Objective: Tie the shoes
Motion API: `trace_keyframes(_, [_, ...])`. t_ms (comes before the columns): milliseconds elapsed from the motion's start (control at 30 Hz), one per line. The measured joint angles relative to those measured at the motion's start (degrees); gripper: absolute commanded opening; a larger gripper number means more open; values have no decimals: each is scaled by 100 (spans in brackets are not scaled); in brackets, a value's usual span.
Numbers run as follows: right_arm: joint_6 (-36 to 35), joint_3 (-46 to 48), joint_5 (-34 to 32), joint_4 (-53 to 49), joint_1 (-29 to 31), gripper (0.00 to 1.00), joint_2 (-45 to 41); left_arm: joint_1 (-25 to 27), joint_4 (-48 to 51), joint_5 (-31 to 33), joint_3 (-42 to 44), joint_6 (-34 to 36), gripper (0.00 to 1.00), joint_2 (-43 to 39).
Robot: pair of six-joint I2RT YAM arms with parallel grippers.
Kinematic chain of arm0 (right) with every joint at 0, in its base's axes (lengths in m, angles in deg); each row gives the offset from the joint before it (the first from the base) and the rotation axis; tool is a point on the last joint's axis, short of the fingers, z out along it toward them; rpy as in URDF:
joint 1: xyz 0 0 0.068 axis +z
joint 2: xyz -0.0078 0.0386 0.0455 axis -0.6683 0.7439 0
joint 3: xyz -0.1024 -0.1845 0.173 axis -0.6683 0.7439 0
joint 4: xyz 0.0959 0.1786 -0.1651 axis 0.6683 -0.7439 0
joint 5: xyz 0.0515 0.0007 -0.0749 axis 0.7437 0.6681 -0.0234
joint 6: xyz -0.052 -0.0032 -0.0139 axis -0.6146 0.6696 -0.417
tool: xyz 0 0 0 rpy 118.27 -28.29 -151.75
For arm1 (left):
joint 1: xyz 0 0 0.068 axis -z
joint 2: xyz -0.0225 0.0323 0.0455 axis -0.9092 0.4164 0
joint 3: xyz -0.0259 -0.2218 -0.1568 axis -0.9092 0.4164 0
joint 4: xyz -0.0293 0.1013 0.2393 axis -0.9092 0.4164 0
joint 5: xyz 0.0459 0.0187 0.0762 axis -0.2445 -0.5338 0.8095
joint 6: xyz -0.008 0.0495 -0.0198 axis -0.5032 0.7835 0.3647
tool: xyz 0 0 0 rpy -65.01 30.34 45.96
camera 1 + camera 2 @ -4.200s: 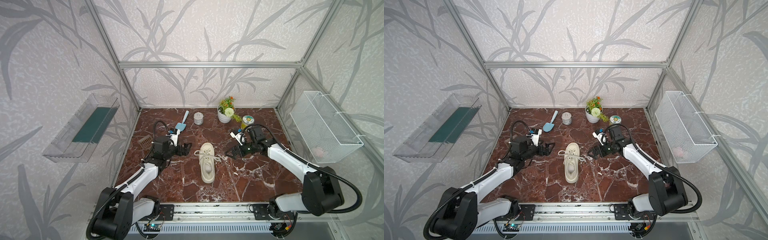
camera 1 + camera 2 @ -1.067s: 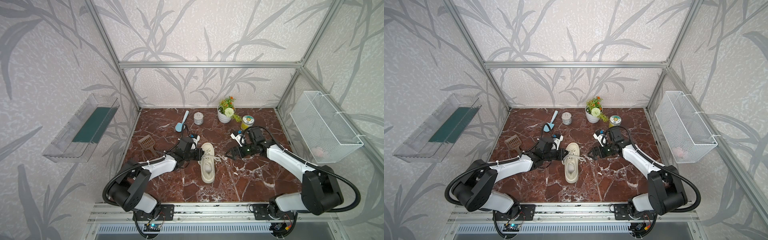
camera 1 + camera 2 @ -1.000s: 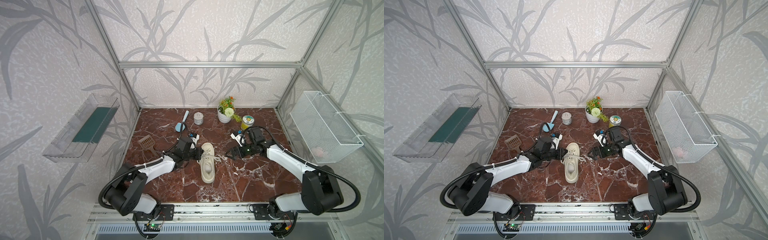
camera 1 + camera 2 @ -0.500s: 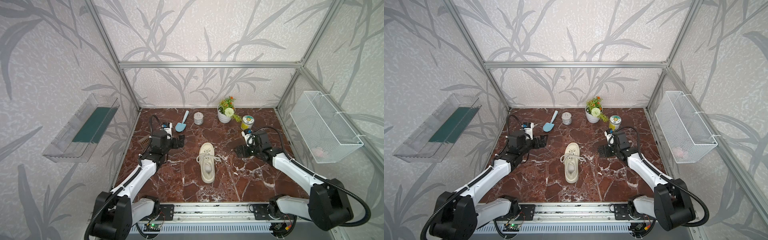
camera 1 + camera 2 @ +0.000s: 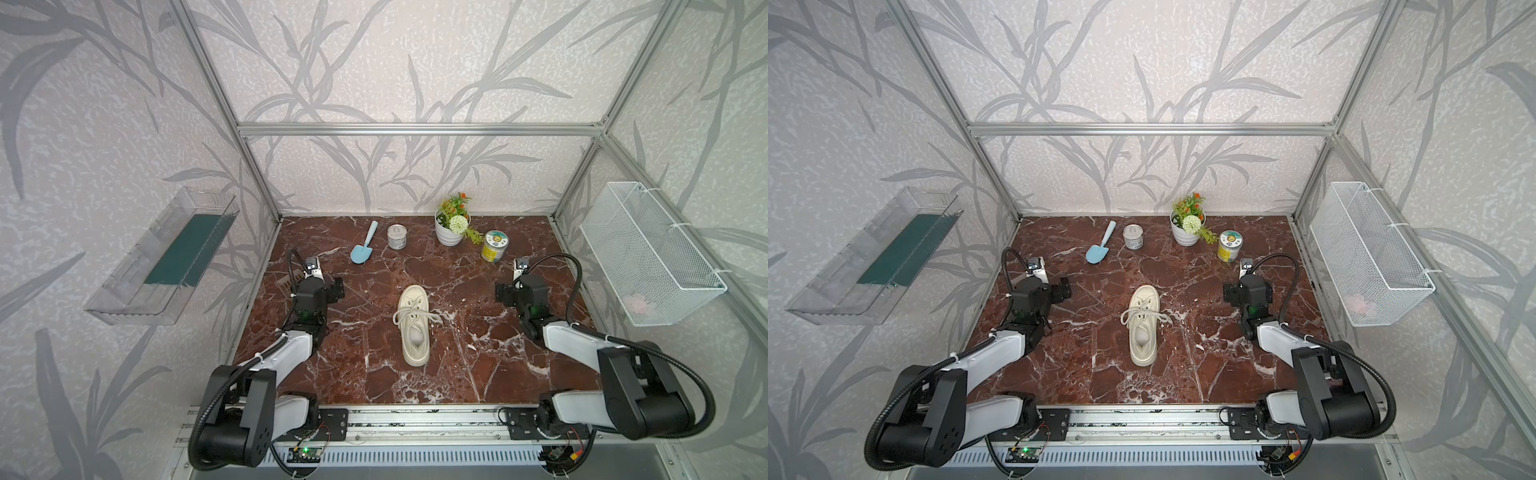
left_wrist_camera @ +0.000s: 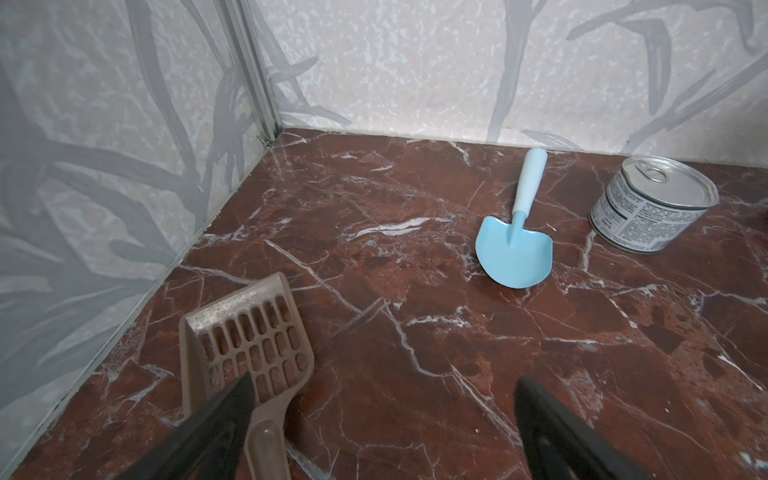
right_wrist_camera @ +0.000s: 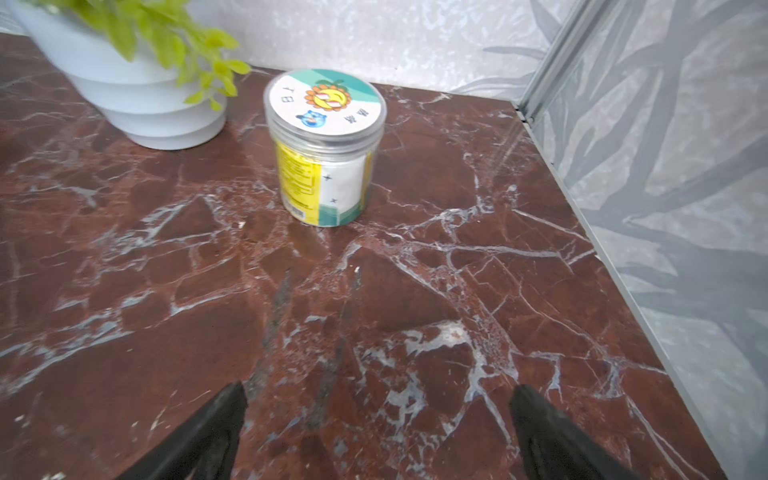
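Left hand point(image 6: 384, 380) now by scoop point(image 6: 249, 332), right hand point(image 7: 379, 388) near jar point(image 7: 324, 145), sneaker point(image 5: 413, 322) apart.

We can read only two capital letters, "T" and "B", on the round lid sticker point(image 7: 325, 102) of the clear plastic jar point(image 7: 332, 187) in the right wrist view, printed beside a cartoon sunflower face. Two more characters on that sticker are too blurred for us to read. The jar's yellow side label point(image 7: 296, 174) and the tin can point(image 6: 648, 208) label carry fine print we cannot make out.
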Motion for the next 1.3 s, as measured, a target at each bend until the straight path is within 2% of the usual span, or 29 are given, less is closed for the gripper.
trace_keyframes(200, [-166,535,133,1351,-7,99,675,-61,-822,175,332,256,99,660])
trace_keyframes(367, [-306,612,341,2234,-7,99,1056,-328,-1700,17,339,372,99,1384])
trace_keyframes(467, [-348,531,452,2190,-7,99,1060,-400,-1954,-166,343,433,99,1762])
trace_keyframes(667, [-358,201,581,1871,-37,99,988,-431,-2022,-267,280,444,99,1768])
trace_keyframes(1167, [-361,195,647,1746,-48,99,988,-444,-2107,-284,269,448,99,1768])
trace_keyframes(1300, [-361,195,647,1746,-48,99,988,-553,-2098,-487,254,411,99,1768])
